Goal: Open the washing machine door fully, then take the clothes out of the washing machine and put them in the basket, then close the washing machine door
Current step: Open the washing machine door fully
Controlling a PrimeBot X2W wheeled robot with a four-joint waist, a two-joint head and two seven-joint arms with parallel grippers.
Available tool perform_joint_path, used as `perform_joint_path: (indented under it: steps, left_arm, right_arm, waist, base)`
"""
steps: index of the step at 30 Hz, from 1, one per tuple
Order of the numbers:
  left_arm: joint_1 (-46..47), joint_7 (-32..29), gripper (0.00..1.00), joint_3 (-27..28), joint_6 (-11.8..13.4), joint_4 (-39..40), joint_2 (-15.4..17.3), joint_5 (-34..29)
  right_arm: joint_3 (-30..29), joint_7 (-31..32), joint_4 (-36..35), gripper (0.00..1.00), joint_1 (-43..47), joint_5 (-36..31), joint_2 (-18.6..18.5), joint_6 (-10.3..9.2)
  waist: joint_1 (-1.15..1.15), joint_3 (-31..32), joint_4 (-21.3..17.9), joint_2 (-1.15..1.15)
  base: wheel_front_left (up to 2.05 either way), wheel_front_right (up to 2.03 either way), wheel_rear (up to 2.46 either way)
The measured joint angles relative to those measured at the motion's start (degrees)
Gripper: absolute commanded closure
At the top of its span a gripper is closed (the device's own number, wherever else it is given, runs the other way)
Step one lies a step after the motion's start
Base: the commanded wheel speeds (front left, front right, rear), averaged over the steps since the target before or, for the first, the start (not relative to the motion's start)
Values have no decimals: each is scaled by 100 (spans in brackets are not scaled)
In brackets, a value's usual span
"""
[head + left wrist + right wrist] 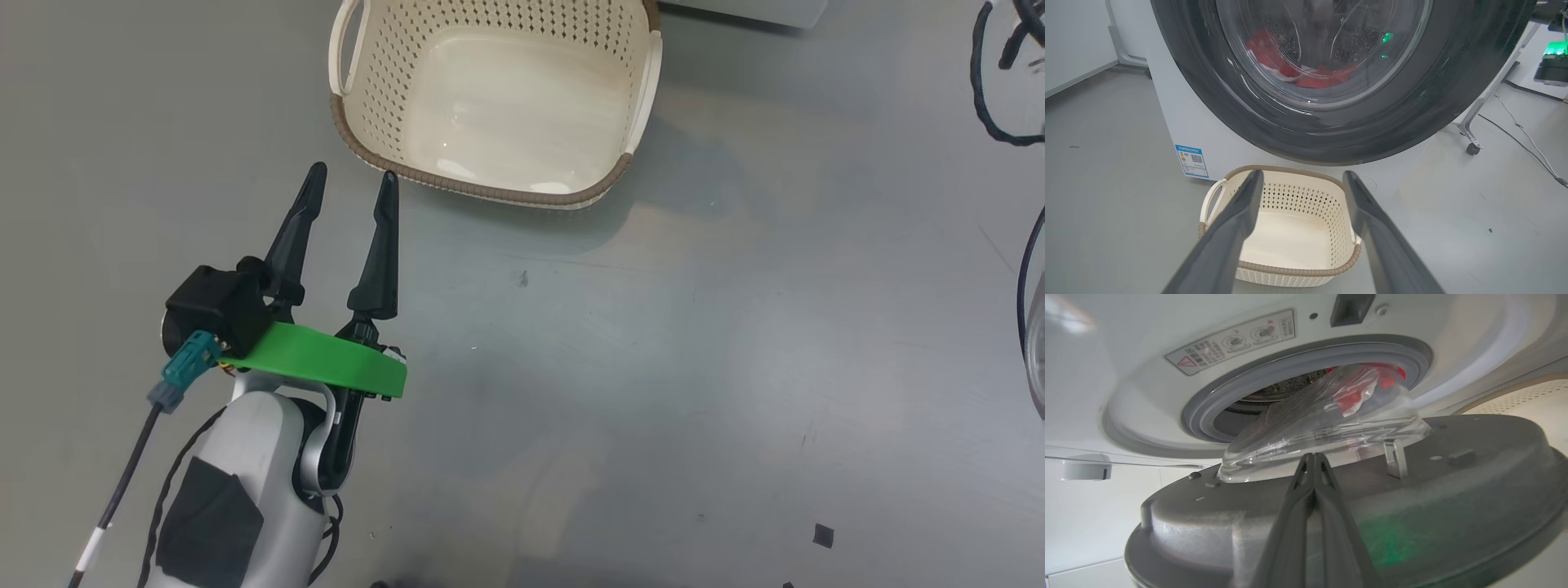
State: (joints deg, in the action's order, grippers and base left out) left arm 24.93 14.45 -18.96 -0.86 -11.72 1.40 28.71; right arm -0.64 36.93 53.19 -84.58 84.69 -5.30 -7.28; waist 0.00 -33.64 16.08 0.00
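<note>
Judged as step one: swinging the door (1453, 490) wide. Press with the right gripper (1314, 456), fingers shut together on nothing, laid along the door's grey inner face with tips at the foot of the bowl (1327, 428); push steadily away from the seal (1290, 365), following the arc instead of sliding onto the glass. Leave the left gripper (353, 173) spread to its widest, empty, basket (490, 189) just beyond its tips. Note the door ajar directly under and ahead of the right jaws: round, so lacking any true long axis, bowl bulging back toward the seal. Look for the clothes (1388, 377) past the bowl, inside the drum (1274, 392). Cannot tell the hinge side.
</note>
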Motion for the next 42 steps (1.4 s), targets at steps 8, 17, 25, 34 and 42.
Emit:
perform_joint_path:
  steps: [8, 17, 25, 34, 42]
  left_arm:
    - [-41, 0, 0, 25, 3, -41, 0, -9]
    - [-159, 0, 0, 26, 3, -75, 1, -115]
    - [-286, 0, 0, 24, 4, -81, 2, -166]
    - [-370, 0, 0, 9, 4, -77, 3, -168]
    - [-396, 0, 0, -11, 4, -70, 4, -183]
  right_arm:
    - [101, 187, 102, 100, 326, 178, 8, 13]
    - [289, 401, 147, 100, 661, 481, 27, 77]
    - [533, 590, 162, 100, 910, 767, 45, 116]
    - [831, 717, 94, 100, 1086, 1043, 58, 124]
    - [1180, 866, -110, 100, 1207, 1352, 44, 115]
  waist:
    - [0, 248, -39, 0]
    - [0, 522, -97, 0]
    - [0, 731, -159, 0]
    - [0, 853, -208, 0]
    - [0, 872, -213, 0]
  base:
    - [0, 0, 0]
    - [0, 0, 0]
    - [0, 0, 0]
    - [0, 0, 0]
    - [0, 0, 0]
